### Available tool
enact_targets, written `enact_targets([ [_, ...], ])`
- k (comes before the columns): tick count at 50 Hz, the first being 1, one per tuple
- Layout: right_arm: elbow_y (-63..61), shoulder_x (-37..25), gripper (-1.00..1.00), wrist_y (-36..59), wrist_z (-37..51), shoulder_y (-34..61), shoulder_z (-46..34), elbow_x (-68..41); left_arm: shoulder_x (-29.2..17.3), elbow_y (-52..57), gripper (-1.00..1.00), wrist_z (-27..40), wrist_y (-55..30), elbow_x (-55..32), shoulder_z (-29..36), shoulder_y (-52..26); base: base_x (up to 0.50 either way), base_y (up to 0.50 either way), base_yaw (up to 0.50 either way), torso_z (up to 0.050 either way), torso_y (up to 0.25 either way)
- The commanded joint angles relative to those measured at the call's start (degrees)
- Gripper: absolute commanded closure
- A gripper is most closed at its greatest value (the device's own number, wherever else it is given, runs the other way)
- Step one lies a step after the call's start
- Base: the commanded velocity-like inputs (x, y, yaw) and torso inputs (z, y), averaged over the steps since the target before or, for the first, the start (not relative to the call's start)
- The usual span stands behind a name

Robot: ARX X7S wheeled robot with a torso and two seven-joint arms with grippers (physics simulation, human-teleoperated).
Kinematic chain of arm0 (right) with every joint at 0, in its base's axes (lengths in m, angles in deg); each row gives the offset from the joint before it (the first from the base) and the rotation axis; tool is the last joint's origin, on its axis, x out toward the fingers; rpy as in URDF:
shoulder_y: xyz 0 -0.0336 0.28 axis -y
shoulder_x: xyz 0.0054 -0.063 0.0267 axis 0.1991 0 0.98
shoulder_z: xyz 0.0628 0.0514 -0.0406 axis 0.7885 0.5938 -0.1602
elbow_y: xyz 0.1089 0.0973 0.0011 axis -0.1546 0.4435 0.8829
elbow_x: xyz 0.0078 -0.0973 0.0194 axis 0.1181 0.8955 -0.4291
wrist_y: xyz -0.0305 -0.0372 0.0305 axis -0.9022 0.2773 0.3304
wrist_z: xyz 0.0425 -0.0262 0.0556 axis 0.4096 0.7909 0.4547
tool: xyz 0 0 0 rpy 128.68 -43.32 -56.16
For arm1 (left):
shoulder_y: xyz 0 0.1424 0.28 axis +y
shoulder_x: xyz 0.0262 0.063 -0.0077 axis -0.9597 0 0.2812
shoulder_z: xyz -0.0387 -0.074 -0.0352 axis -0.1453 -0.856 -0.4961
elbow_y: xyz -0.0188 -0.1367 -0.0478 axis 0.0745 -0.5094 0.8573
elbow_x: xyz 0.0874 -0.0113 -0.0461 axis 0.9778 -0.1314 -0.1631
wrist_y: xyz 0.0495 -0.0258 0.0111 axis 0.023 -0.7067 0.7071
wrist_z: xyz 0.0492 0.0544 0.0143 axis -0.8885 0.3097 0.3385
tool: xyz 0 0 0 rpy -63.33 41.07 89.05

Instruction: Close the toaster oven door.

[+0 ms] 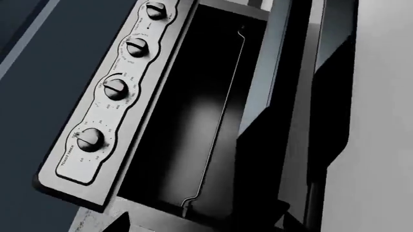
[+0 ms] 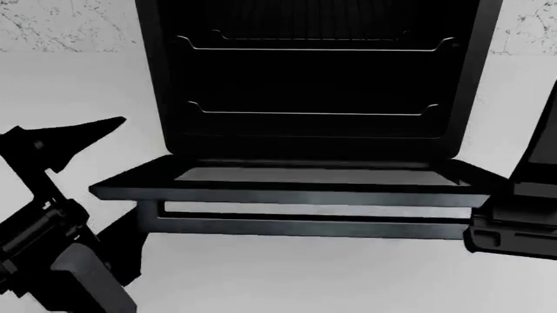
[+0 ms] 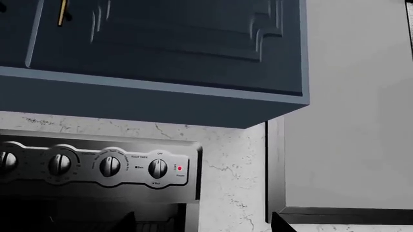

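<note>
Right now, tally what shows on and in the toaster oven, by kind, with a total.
Control knobs: 4
Wire racks inside the toaster oven: 2
Toaster oven door, hanging open and flat: 1
Door handle bar: 1
Red indicator light: 1
Total: 9

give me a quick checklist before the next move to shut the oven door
1. Door open, lying flat out front: ok, ready to lift.
2. Racks inside the oven, nothing sticking out over the door: ok.
3. Left gripper under the door edge: ok, its finger is under the left corner.
4. Right gripper touching the door: cannot tell, it is beside the corner.
5. Door handle clear of obstacles: ok.
</note>
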Motion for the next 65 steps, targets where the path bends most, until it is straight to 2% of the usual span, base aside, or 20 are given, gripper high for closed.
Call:
enact_targets([
  [1, 0.3, -1.3, -1.0, -1.4, 1.5, -0.6, 0.1, -1.7, 5.9, 8.0, -1.0, 5.2, -8.8, -5.9, -5.9, 2.5, 0.0, 0.0, -0.01, 0.0, 0.0],
  [12, -0.4, -2.6, -1.0, -3.5, 2.9, -3.1, 2.8, -4.7, 9.9, 17.6, -1.0, 8.2, -22.4, -10.3, -9.7, 8.3, 0.0, 0.0, 0.0, 0.0, 0.004],
  [20, -0.2, -3.4, -1.0, -5.4, 3.7, -4.3, 2.9, -5.5, 15.6, 22.2, -1.0, 8.9, -33.6, -16.9, -13.3, 9.1, 0.0, 0.0, 0.0, 0.002, 0.003],
  [35, 0.0, -6.3, -1.0, -6.1, 7.4, -3.0, 1.3, -8.5, 21.9, 14.8, -1.0, 13.3, -35.5, -19.6, -17.6, 5.4, 0.0, 0.0, 0.0, 0.0, 0.003],
  [45, 0.0, -6.9, -1.0, -7.8, 7.8, -4.4, 1.3, -8.7, 26.9, 3.6, -1.0, 15.3, -35.0, -20.4, -18.1, 1.2, 0.0, 0.0, 0.0, 0.0, 0.0],
  [55, 0.0, -7.5, -1.0, -9.1, 8.4, -5.5, 1.4, -9.0, 29.3, -3.1, -1.0, 13.8, -37.9, -21.8, -17.9, -4.4, 0.0, 0.0, 0.0, 0.0, 0.0],
  [65, 0.9, -8.0, -1.0, -10.3, 8.4, -5.6, 0.1, -8.1, 31.9, -16.0, -1.0, 13.2, -34.4, -21.0, -16.4, -10.8, 0.0, 0.0, 0.0, 0.0, 0.0],
])
